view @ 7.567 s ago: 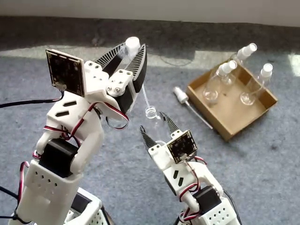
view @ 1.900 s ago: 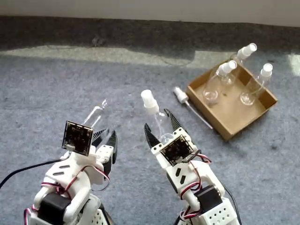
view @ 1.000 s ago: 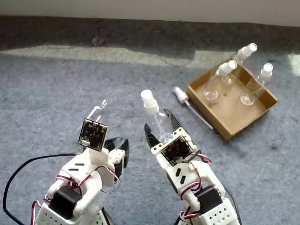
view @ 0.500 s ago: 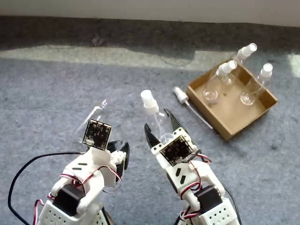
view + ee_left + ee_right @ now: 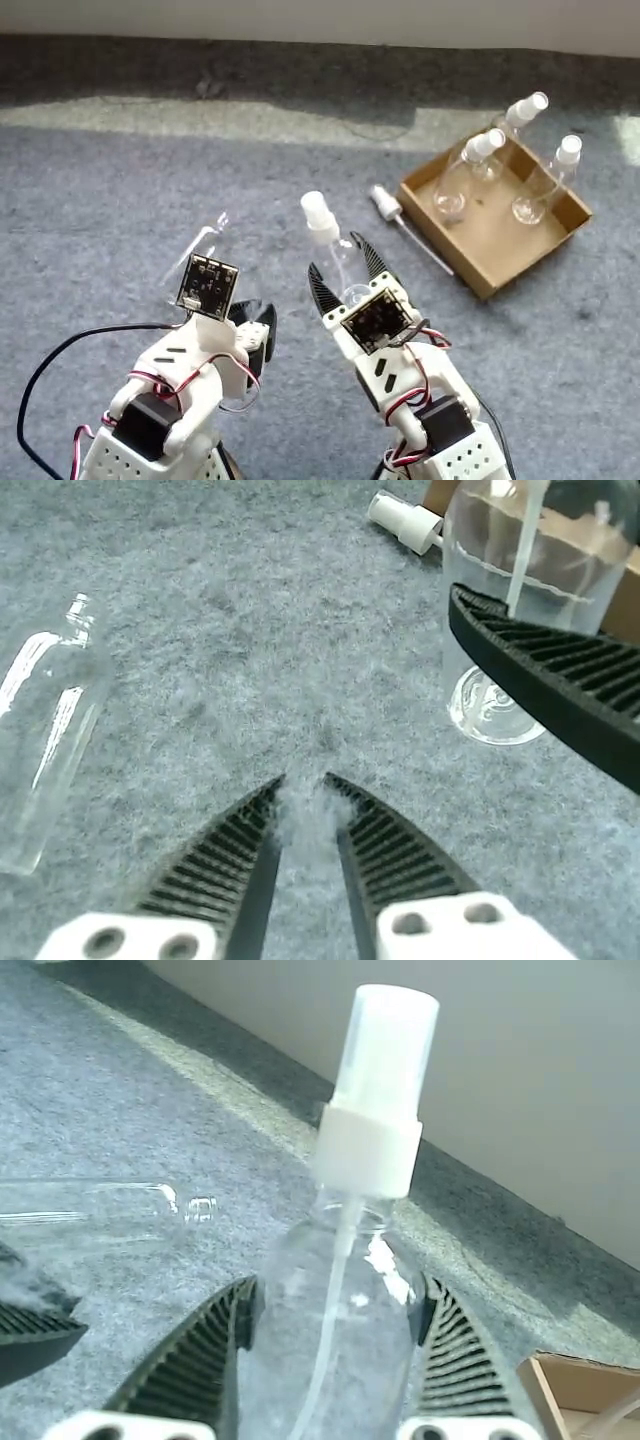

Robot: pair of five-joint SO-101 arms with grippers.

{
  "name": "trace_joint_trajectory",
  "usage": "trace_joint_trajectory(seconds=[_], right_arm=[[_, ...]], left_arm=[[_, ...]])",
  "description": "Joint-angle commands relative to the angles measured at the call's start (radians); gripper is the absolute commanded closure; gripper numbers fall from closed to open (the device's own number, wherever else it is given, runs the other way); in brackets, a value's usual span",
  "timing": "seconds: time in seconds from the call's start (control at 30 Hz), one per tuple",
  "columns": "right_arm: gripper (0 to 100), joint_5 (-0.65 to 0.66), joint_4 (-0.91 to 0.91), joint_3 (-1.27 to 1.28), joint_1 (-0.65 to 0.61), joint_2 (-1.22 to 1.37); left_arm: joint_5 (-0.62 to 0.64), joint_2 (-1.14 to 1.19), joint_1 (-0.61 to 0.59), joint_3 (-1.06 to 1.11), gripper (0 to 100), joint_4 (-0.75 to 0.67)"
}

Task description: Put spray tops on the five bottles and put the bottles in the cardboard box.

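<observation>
My right gripper (image 5: 338, 262) is shut on an upright clear bottle (image 5: 330, 1320) that carries a white spray top (image 5: 318, 215); its base is held off the carpet (image 5: 495, 715). A second bottle (image 5: 200, 245) lies uncapped on the carpet, just beyond my left gripper (image 5: 258, 318). That gripper (image 5: 302, 779) is shut, holds nothing and has only a slit between its tips. A loose spray top (image 5: 385, 203) with its tube lies beside the cardboard box (image 5: 490, 235). Three capped bottles (image 5: 455, 180) lean in the box.
Grey carpet covers the whole work area, and a pale wall runs along the far edge. The box sits at the right, angled. Open carpet lies to the left of the lying bottle (image 5: 50, 710) and in front of the box.
Earlier my left gripper held the spray top above the bottle; the top now sits on it. The left arm has drawn back low, and has kept still for the last half second.
</observation>
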Motion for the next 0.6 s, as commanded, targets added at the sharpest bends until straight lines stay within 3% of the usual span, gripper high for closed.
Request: trace_joint_trajectory(seconds=[0.0,0.57], right_arm=[[91.8,0.006,-0.03,0.113,0.013,-0.015],[91.8,0.006,0.071,0.113,0.013,-0.019]], left_arm=[[0.012,-0.012,0.005,-0.01,100,-0.006],[0.011,-0.012,0.005,-0.005,100,-0.006]])
